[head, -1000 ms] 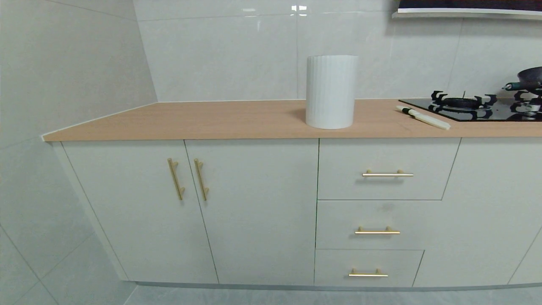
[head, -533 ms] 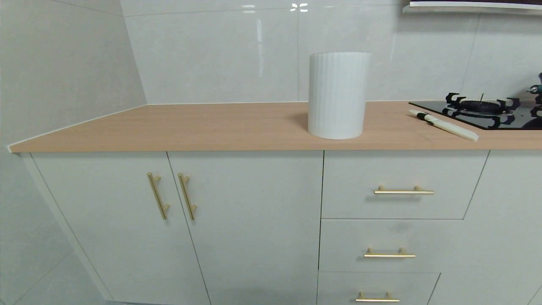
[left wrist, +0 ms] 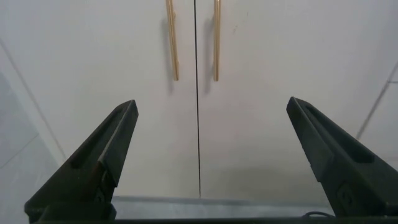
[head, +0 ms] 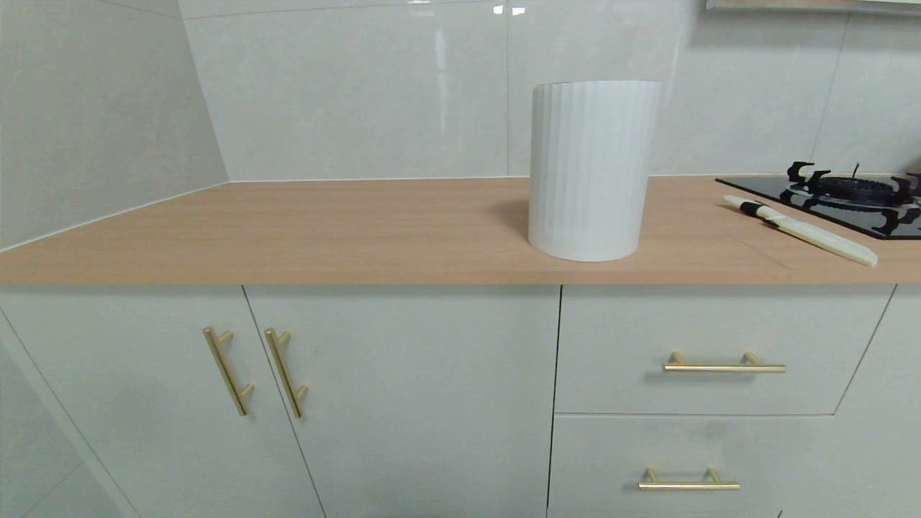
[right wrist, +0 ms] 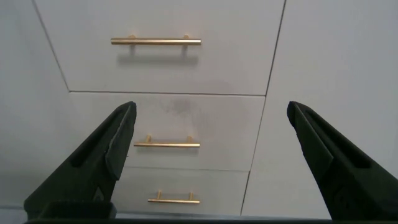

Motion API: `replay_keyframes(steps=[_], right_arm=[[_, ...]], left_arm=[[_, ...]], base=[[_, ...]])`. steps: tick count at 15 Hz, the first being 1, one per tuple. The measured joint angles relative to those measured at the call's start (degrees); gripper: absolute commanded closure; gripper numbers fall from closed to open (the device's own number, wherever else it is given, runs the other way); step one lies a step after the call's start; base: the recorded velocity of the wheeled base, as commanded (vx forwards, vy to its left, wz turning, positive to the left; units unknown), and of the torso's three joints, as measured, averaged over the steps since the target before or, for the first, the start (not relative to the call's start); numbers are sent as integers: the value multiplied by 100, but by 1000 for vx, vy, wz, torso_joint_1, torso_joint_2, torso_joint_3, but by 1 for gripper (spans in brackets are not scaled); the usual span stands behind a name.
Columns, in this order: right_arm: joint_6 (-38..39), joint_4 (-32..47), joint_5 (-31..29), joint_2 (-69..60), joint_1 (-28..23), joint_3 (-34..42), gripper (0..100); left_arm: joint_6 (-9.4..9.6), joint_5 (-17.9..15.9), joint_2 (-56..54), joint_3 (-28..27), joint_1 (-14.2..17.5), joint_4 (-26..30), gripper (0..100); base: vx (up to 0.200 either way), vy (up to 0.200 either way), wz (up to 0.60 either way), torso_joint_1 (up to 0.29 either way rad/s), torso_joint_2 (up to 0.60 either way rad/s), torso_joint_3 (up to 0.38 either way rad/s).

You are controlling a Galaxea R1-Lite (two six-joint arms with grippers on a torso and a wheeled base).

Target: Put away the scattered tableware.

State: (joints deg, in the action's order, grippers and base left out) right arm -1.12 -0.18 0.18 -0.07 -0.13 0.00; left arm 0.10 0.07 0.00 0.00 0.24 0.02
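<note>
Knife (head: 802,231) and white holder (head: 588,169) seem unmoved; the camera has neared. Left gripper (left wrist: 210,104) and right gripper (right wrist: 210,107) both gape.

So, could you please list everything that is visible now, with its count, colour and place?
counter: 1, light wood, along the tiled wall
holder: 1, white, ribbed, upright on the counter
knife: 1, cream with a black band, flat on the counter between holder and stove
stove: 1, black, at the counter's right end
doors: 2, white with gold handles, under the counter, left part
drawers: 3, white with gold handles, stacked to the right of the doors
left hand: 1, black, open, facing the doors
right hand: 1, black, open, facing the drawers
</note>
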Motion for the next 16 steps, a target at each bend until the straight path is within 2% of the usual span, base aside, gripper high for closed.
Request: replay_keyframes(steps=[3, 5, 16], right_arm=[[0, -2, 0, 0, 0, 0, 0], [1, 0, 2, 0, 2, 0, 0], [1, -2, -2, 0, 2, 0, 0]], left_arm=[[-2, 0, 0, -5, 0, -2, 0], [0, 0, 0, 0, -4, -2, 0], [-5, 0, 0, 0, 0, -2, 0]], base=[[0, 0, 0, 0, 0, 0], [0, 0, -600, 0, 2, 2], [0, 0, 0, 0, 0, 0]])
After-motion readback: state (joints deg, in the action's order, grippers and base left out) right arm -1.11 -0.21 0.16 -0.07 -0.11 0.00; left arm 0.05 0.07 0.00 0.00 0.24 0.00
